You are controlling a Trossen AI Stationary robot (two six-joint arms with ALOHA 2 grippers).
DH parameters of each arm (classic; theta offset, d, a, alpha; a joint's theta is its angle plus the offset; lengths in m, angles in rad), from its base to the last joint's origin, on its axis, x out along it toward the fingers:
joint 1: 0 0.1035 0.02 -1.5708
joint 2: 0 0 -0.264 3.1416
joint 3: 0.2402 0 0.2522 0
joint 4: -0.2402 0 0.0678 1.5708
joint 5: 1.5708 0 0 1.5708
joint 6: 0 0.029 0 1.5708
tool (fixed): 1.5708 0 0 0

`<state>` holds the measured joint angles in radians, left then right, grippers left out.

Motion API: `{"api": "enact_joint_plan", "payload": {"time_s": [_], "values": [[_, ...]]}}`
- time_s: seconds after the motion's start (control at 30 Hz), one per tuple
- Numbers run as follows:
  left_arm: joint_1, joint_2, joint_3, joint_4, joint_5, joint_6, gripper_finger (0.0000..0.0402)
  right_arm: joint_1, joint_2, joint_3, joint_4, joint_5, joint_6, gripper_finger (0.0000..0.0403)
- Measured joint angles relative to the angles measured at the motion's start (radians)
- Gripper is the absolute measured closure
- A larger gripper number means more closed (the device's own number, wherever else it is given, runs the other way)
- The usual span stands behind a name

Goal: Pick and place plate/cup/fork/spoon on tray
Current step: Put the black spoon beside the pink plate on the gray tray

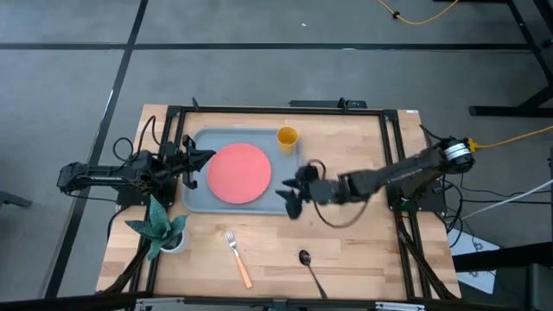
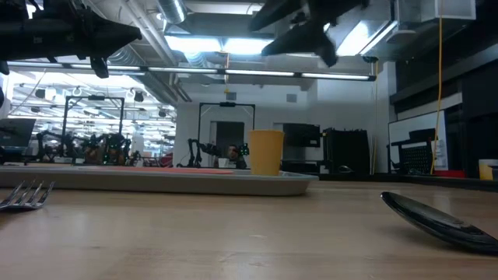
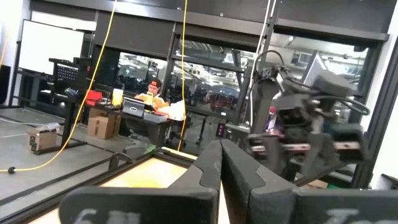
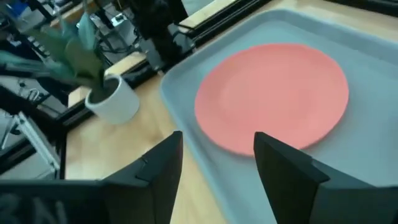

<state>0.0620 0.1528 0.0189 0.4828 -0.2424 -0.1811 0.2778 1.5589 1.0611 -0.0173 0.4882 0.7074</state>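
Note:
The coral plate (image 1: 238,172) lies flat in the grey-blue tray (image 1: 200,195), and the yellow cup (image 1: 287,138) stands upright in the tray's far right corner. The orange-handled fork (image 1: 237,257) and the dark spoon (image 1: 310,268) lie on the wooden table near its front edge. My right gripper (image 1: 294,188) is open and empty, raised above the tray's right rim; its wrist view shows the plate (image 4: 273,93) and tray (image 4: 367,155) beyond its fingers. My left gripper (image 1: 192,165) is shut and empty, raised by the tray's left rim.
A small white pot with a green plant (image 1: 164,229) stands at the table's left front, also seen in the right wrist view (image 4: 112,99). A black frame (image 1: 285,110) runs around the table's edges. Bare wood lies between tray and cutlery.

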Motion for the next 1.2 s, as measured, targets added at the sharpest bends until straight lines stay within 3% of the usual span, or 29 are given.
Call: {"api": "enact_joint_plan", "payload": {"time_s": [0.13, 0.33, 0.6, 0.8, 0.93, 1.2], "values": [[0.0, 0.0, 0.0, 0.0, 0.0, 0.0, 0.0401, 0.095, 0.0, -0.001, -0.036, 0.072, 0.034, 0.0202], [0.0, 0.0, 0.0, 0.0, 0.0, 0.0, 0.0401, 0.173, 0.001, -0.002, -0.13, 0.059, 0.067, 0.0202], [0.0, 0.0, 0.0, 0.0, 0.0, 0.0, 0.0401, 0.231, 0.013, -0.001, -0.229, 0.022, 0.347, 0.0202], [0.0, 0.0, 0.0, 0.0, 0.0, 0.0, 0.0401, 0.295, 0.122, 0.022, -0.234, 0.011, 0.508, 0.0202], [0.0, 0.0, 0.0, 0.0, 0.0, 0.0, 0.0401, 0.33, 0.23, 0.161, -0.385, 0.007, 0.615, 0.0202], [0.0, 0.0, 0.0, 0.0, 0.0, 0.0, 0.0401, 0.408, 0.484, 0.66, -1.042, -0.079, 0.871, 0.0202]]}}
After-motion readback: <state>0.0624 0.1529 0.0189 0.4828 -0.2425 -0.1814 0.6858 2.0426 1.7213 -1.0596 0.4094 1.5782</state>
